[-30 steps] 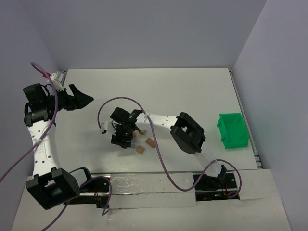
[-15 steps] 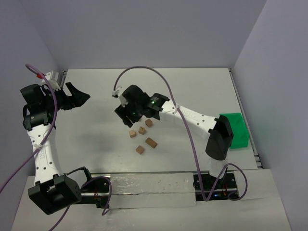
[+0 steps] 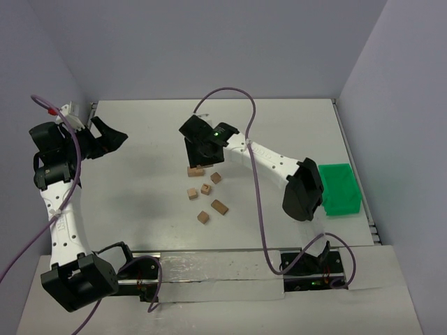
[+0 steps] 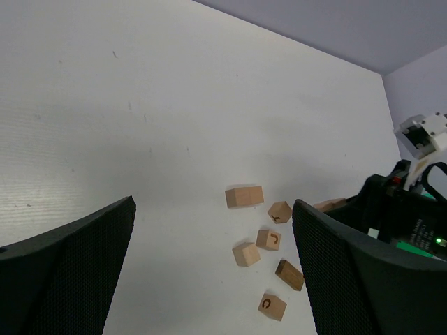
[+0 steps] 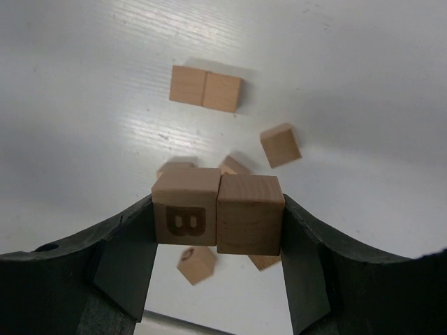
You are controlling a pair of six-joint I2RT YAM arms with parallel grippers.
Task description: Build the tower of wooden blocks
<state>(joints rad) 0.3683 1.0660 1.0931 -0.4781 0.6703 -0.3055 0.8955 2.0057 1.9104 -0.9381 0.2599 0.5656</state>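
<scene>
The top external camera looked steeply down from above the near edge, taking in the whole table (image 3: 279, 125). The left wrist camera sat by the far left corner, facing right across the table, distant from the wooden blocks (image 4: 267, 239). The right wrist camera hung close over those blocks, which all three views shared.

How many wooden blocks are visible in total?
9. The right gripper holds two blocks side by side. A touching pair lies on the table, farthest from the arm bases; five single blocks lie scattered nearer. That gripper could hide more.
</scene>
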